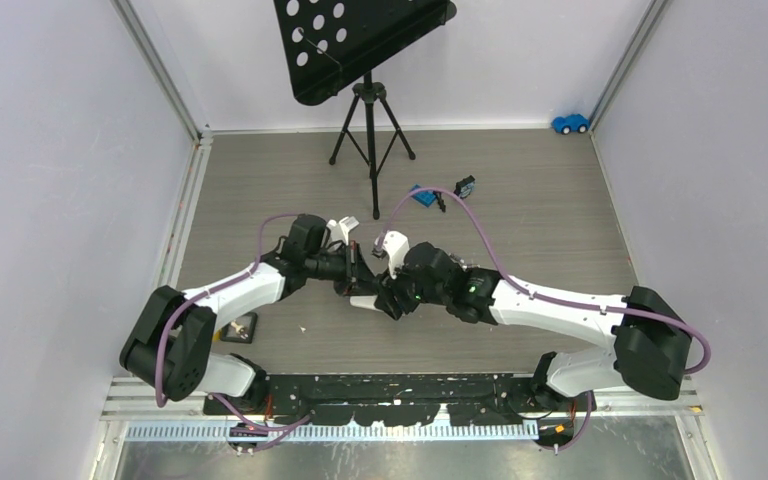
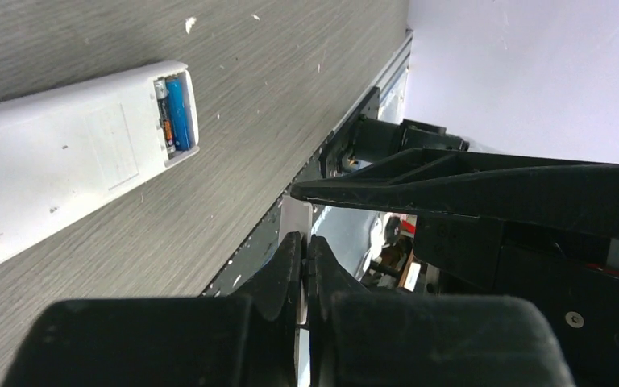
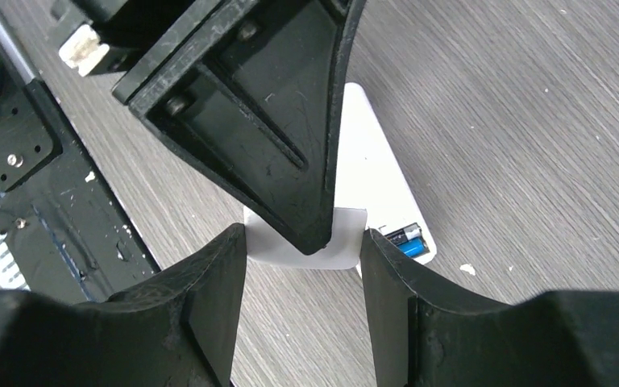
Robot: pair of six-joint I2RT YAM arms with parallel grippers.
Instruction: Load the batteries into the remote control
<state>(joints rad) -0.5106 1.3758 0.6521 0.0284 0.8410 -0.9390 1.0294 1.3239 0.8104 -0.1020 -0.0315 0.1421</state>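
The white remote control [image 2: 56, 169] lies face down on the grey table, its compartment open at one end. Two batteries [image 2: 176, 113], one blue and one dark, sit side by side in it; in the right wrist view the batteries [image 3: 407, 239] show at the end of the remote [image 3: 371, 161]. Well above the table hangs a thin white battery cover [image 3: 346, 242]. My right gripper [image 3: 302, 238] is letting go of its two side edges. My left gripper [image 2: 306, 242] is shut on the flat faces of the cover [image 2: 294, 216]. The grippers meet mid-table, over the remote [image 1: 365, 302].
A black music stand [image 1: 360, 50] on a tripod stands at the back. A flat blue brick [image 1: 423, 196] and a small black-and-blue block [image 1: 465, 184] lie behind the arms. A blue toy car [image 1: 570, 123] sits in the far right corner. The black base rail [image 1: 400, 385] runs along the near edge.
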